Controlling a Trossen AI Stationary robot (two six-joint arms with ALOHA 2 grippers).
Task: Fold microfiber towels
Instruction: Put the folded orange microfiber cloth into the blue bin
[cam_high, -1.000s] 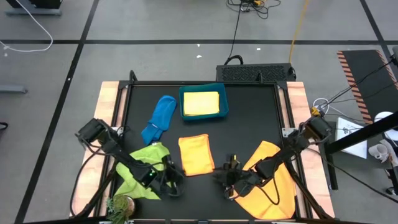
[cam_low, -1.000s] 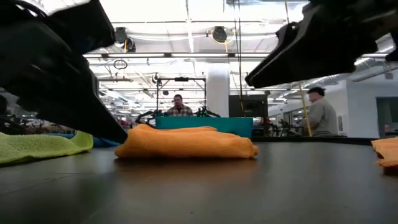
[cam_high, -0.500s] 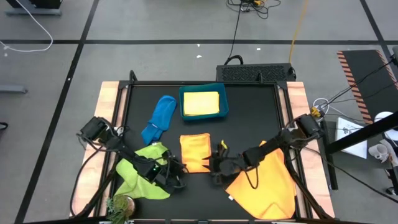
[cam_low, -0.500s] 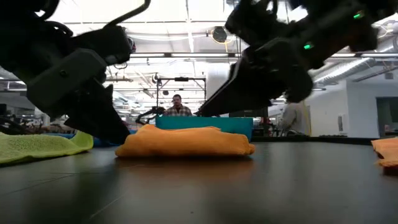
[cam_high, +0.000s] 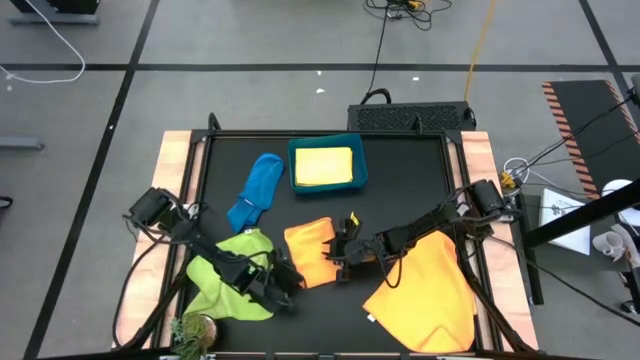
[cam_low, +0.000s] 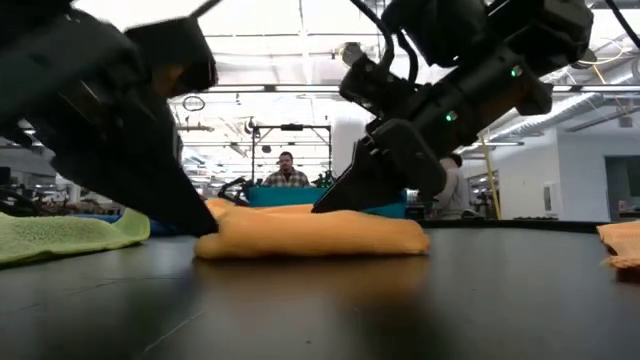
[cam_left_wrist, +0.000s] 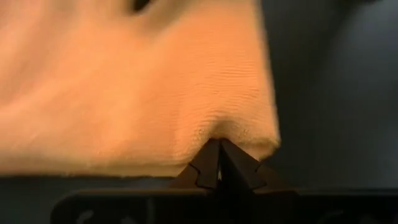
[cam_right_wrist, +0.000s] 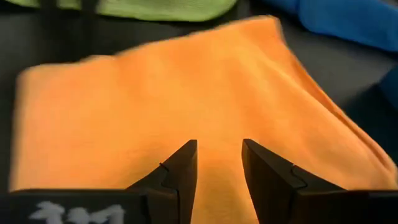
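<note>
Centre frame, folded orange towel (cam_high: 312, 254): left gripper (cam_left_wrist: 219, 169) pinched closed at its edge; right gripper (cam_right_wrist: 219, 163) parted above, holding nothing.

Right gripper (cam_high: 336, 256) moved onto folded orange towel (cam_high: 308, 252) (now skewed); left gripper (cam_high: 291, 283) at its corner.

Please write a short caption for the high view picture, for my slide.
Both grippers, left and right, meet at the folded orange towel on the black table.

Two dark jointed arms, black looping cables, notched black end effector fingers (cam_right_wrist: 180, 174), small green indicator lights
</note>
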